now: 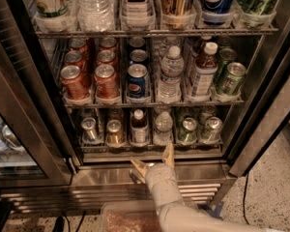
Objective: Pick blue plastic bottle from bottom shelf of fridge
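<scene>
The fridge (48, 105) stands open in the camera view. Its bottom shelf (106, 149) holds a row of small cans and bottles in clear lanes. The blue plastic bottle (139, 128), with white cap, dark contents and pale label, stands upright in the third lane from the left, next to a clear water bottle (163, 128). My gripper (151, 154) is open and empty. It hovers over the steel sill (101, 174), just in front of and below the shelf. One finger (168, 152) points up towards the water bottle's lane, the other finger (137, 166) spreads left.
Small cans (90, 128) flank the bottles on the bottom shelf. The rack above holds red cans (75, 81), a blue can (137, 81), a ribbed water bottle (170, 74) and a larger white-capped dark bottle (203, 70). A door frame (261, 110) stands at right. A pinkish tray (130, 221) lies below.
</scene>
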You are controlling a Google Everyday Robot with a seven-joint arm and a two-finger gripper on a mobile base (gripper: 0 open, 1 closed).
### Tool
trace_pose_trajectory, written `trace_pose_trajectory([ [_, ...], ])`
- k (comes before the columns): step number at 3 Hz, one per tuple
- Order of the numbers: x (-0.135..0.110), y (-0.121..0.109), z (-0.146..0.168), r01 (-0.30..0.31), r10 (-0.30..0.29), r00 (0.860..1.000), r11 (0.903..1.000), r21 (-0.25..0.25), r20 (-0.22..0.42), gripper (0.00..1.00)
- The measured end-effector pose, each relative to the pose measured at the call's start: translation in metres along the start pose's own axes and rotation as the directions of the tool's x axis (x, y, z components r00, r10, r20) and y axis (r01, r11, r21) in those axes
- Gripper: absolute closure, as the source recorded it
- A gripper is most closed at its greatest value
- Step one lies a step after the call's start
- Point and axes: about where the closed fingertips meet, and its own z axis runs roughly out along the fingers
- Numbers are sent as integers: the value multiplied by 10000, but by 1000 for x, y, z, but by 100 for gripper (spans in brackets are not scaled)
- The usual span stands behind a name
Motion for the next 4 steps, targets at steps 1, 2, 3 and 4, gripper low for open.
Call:
trace_pose_trajectory([
  [1, -6, 10, 3, -184, 182, 9990, 9998, 33, 407, 19],
  [2, -14, 13, 9, -286, 273, 9961, 9995, 147, 833, 19],
  [3, -19, 14, 18, -352, 318, 9924, 9990, 263, 1185, 24],
  [4, -20, 16, 27, -413, 366, 9901, 9986, 321, 1358, 27],
])
